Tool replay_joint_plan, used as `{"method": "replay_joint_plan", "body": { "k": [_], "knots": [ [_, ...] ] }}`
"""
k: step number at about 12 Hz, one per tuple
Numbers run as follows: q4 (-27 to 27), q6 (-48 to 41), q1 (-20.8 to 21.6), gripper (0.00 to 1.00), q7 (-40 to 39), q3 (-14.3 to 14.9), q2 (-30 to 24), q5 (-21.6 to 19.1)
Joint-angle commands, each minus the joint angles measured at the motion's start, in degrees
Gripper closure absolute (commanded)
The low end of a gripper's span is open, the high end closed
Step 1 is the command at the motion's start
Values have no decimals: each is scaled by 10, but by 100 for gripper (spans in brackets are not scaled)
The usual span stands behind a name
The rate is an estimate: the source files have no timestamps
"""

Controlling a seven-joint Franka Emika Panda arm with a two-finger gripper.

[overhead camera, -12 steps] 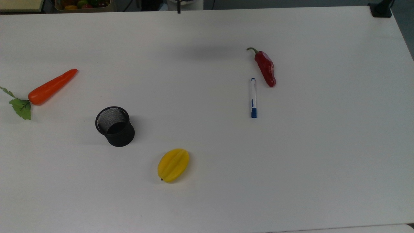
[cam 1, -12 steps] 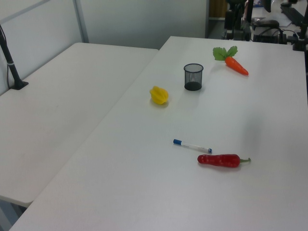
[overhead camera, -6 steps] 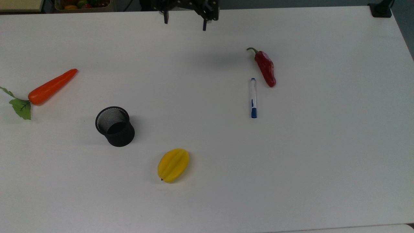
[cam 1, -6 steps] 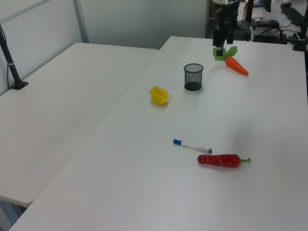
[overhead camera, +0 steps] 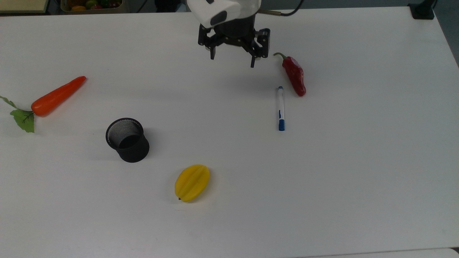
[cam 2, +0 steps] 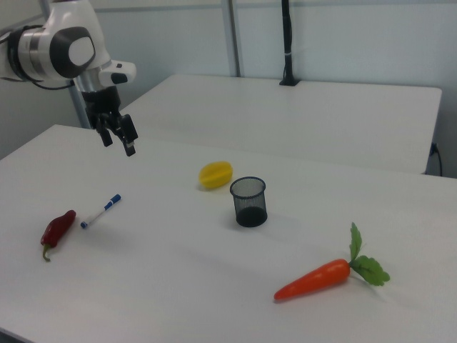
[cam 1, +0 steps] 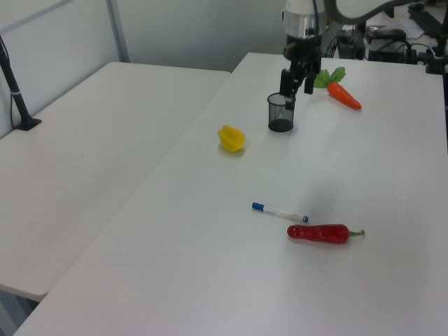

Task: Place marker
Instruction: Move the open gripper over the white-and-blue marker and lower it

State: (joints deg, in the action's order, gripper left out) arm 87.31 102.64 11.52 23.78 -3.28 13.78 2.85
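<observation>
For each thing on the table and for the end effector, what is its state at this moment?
end effector: open, holding nothing, above the table.
marker: lying flat, capped, beside the chili pepper, not touching it.
chili pepper: lying flat.
mesh cup: upright, looks empty.
carrot: lying flat.
yellow fruit: resting on the table.

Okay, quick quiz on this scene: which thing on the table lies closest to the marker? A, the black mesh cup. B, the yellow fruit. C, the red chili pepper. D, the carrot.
C: the red chili pepper lies just beside the marker near its small blue end, apart from it, while the carrot, the black mesh cup and the yellow fruit sit well across the table.
</observation>
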Motion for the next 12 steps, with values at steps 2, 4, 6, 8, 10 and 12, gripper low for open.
{"method": "replay_joint_plan", "body": {
  "k": [2, 4, 6, 8, 10, 12],
  "knots": [
    [1, 51, 35, 0, 11, 3, 47, -7],
    [1, 84, 50, 0, 14, 3, 77, -3],
    [1, 105, 66, 0, 14, 4, 95, 1],
    [1, 117, 84, 0, 14, 4, 118, 3],
    [1, 133, 97, 0, 26, 4, 135, 4],
    [1, 145, 100, 0, 30, 4, 154, 4]
  ]
}}
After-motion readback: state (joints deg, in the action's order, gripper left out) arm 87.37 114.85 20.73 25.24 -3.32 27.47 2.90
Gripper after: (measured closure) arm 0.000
